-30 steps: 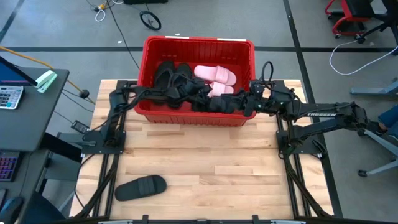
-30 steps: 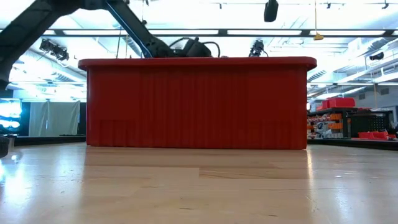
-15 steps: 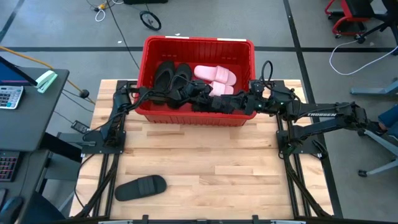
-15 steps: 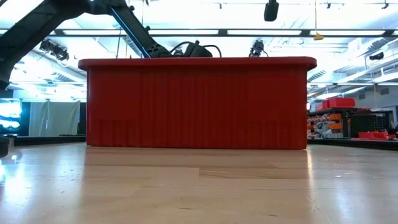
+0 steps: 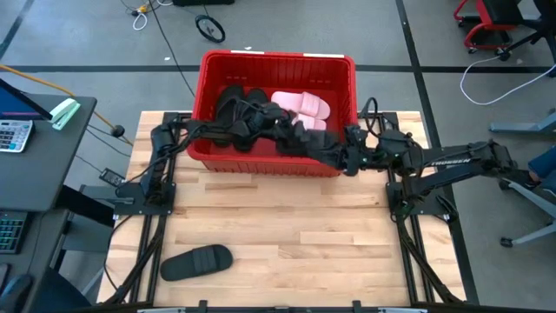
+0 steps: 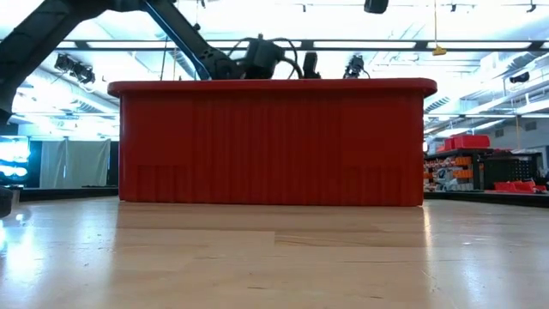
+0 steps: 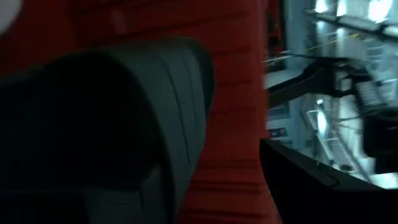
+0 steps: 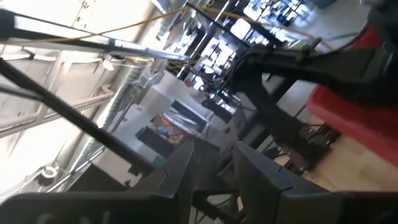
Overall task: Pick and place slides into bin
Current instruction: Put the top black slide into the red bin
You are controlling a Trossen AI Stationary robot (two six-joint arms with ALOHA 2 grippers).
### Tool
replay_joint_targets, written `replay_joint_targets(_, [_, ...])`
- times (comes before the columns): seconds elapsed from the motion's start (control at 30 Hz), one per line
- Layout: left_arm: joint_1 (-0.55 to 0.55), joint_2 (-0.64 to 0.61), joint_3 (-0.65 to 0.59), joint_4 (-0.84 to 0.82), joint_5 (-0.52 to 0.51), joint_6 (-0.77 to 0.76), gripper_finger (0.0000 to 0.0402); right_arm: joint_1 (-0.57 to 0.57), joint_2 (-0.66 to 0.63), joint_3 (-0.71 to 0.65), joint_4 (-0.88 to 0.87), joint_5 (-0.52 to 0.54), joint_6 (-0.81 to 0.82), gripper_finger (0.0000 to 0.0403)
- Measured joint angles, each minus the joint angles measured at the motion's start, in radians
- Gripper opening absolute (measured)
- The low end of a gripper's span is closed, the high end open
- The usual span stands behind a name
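The red bin (image 5: 278, 57) stands at the table's far middle and fills the low view (image 6: 273, 142). In it lie two black flip-flops (image 5: 228, 106) at the left and two pale pink slides (image 5: 301, 104) at the right. My left gripper (image 5: 287, 130) reaches in from the left, close against a black ribbed wide-strap slide (image 7: 124, 124) by the near wall. My right gripper (image 5: 340, 159) is open and empty over the bin's near right corner, and it also shows in its own wrist view (image 8: 211, 168). Another black slide (image 5: 196, 261) lies flat on the table at the near left.
Bare wooden tabletop (image 5: 295, 226) lies between the bin and the near edge. Both arm bases stand on black frames at the table's left (image 5: 143, 196) and right (image 5: 417, 196). A desk with a keyboard (image 5: 17, 130) stands beyond the left edge.
My left arm has risen inside the bin; its wrist now stands higher above the rim in the low view. My right gripper has drawn back from high above the bin's right near corner toward the table's near edge, over the near rim.
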Motion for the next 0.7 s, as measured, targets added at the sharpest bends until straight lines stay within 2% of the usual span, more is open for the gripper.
replay_joint_targets(0.3, [0.028, -0.062, 0.000, 0.002, -0.026, -0.009, 0.0248, 0.056, -0.028, 0.000, 0.006, 0.000, -0.044, 0.0116])
replay_joint_targets(0.43, [0.022, -0.059, -0.001, -0.187, -0.095, 0.005, 0.0246, 0.052, -0.039, 0.000, 0.010, 0.001, -0.061, 0.0116])
replay_joint_targets(0.57, [0.010, -0.057, -0.002, -0.384, -0.121, 0.105, 0.0243, 0.039, -0.043, 0.000, 0.011, 0.001, -0.083, 0.0116])
replay_joint_targets(0.7, [0.009, -0.057, -0.002, -0.372, -0.143, 0.119, 0.0243, 0.016, -0.043, 0.000, 0.015, 0.000, -0.113, 0.0116])
